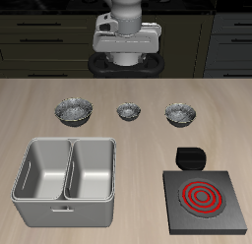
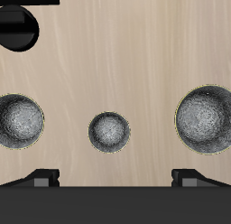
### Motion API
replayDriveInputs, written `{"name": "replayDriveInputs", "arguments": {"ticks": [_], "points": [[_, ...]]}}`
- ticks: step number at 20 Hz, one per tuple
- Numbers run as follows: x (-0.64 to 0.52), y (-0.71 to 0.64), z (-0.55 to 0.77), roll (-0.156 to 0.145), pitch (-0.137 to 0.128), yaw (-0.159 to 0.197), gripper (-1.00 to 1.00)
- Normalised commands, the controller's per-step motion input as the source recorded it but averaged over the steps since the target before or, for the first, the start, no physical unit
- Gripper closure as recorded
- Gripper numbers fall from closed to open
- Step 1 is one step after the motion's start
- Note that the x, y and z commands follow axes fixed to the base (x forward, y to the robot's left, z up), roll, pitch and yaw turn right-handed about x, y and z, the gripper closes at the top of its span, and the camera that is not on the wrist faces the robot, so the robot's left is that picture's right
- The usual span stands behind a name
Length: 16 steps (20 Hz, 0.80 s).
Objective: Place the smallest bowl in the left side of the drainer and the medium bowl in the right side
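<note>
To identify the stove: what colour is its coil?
The coil is red, on the black stove; the exterior view shows it best.

A simulated kitchen: a wooden counter [image 1: 118,91] carries a stove [image 1: 205,199] with a red coil, backed by dark cabinets [image 1: 39,41].

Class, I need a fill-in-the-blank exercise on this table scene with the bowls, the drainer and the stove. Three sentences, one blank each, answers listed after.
1. The number of metal bowls standing in a row on the table is ____.
2. The smallest bowl stands ____ the medium bowl and the largest bowl.
3. Both compartments of the drainer are ____.

Missing words: three; between; empty
</note>
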Motion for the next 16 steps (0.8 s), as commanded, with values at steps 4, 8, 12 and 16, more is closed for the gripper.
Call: {"name": "replayDriveInputs", "arguments": {"ticks": [4,8,12,16], "points": [[0.05,-0.01,-0.24,0.004,0.012,-0.016,-1.00],[0.02,-0.06,-0.32,0.000,0.021,-0.025,-1.00],[-0.13,0.09,-0.27,0.019,-0.020,-0.001,-1.00],[-0.19,0.11,-0.24,0.039,0.007,-0.028,-1.00]]}}
